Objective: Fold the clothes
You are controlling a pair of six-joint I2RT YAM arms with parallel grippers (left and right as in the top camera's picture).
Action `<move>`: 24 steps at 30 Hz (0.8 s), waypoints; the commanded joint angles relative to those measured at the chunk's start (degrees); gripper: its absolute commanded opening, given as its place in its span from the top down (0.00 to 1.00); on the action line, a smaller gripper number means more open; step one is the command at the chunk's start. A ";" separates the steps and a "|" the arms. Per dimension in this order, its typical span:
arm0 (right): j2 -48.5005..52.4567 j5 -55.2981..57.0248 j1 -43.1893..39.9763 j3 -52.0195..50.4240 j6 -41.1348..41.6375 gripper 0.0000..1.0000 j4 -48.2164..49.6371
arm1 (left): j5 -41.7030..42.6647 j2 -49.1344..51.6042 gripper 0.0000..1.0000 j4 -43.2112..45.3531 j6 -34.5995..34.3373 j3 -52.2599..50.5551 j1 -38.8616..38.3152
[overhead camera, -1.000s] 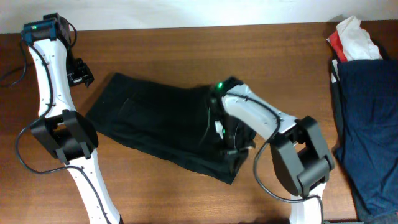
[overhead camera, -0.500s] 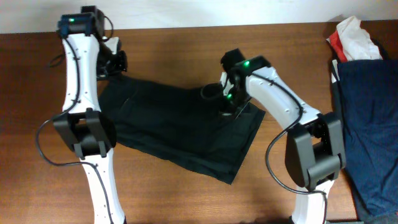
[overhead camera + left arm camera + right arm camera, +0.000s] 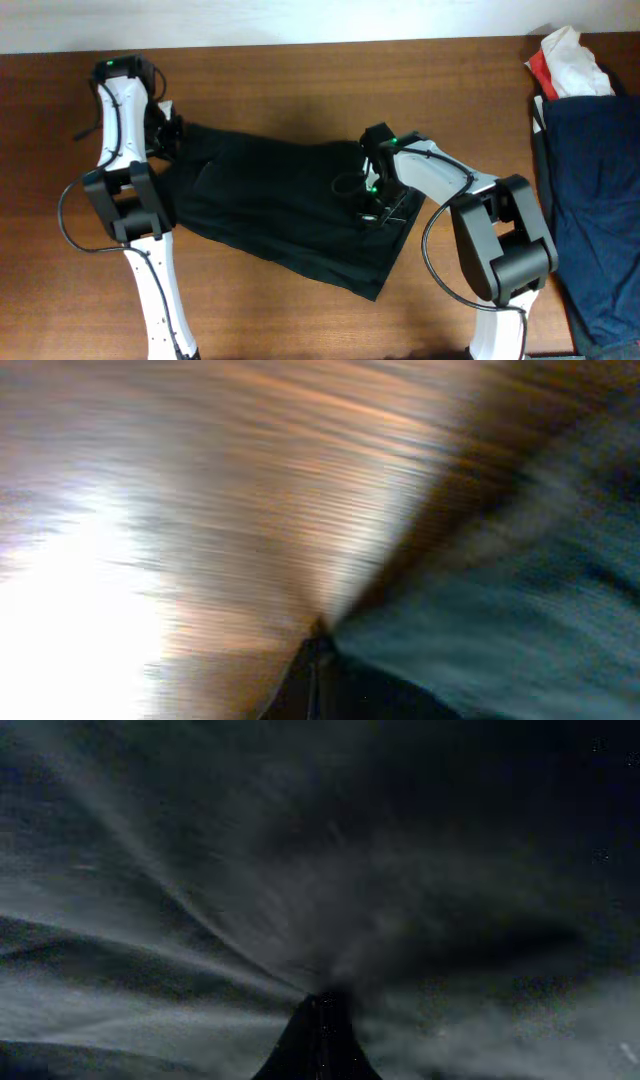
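Note:
A black garment (image 3: 270, 205) lies spread on the brown table (image 3: 300, 70), slanting from upper left to lower right. My left gripper (image 3: 166, 135) is at its upper left corner. In the blurred left wrist view the jaws (image 3: 318, 655) are shut where the cloth's edge (image 3: 500, 610) meets the wood. My right gripper (image 3: 378, 208) is down on the garment's right part. In the right wrist view its jaws (image 3: 320, 1010) are shut, and creases in the dark cloth (image 3: 300, 870) radiate from the tip.
A pile of other clothes sits at the right edge: a large navy piece (image 3: 590, 180) with white and red cloth (image 3: 570, 65) behind it. The table's far edge runs along the top of the overhead view.
My left arm swung in from the far left to the garment's upper left corner and shut there. My right gripper came down and toward the table's far edge, now shut on the right part.

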 commanded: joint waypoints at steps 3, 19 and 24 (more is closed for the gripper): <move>1.51 17.25 -6.03 4.02 -0.13 0.96 -9.31 | -11.89 2.40 1.00 -2.93 -13.86 1.07 5.90; 1.46 5.07 -7.26 29.18 -3.85 0.96 -30.08 | 10.12 -11.43 1.00 -2.91 3.10 -1.75 -15.37; 1.46 8.61 -0.57 27.04 -0.68 0.96 -28.70 | 8.70 -15.56 1.00 -2.91 2.05 -8.26 -15.87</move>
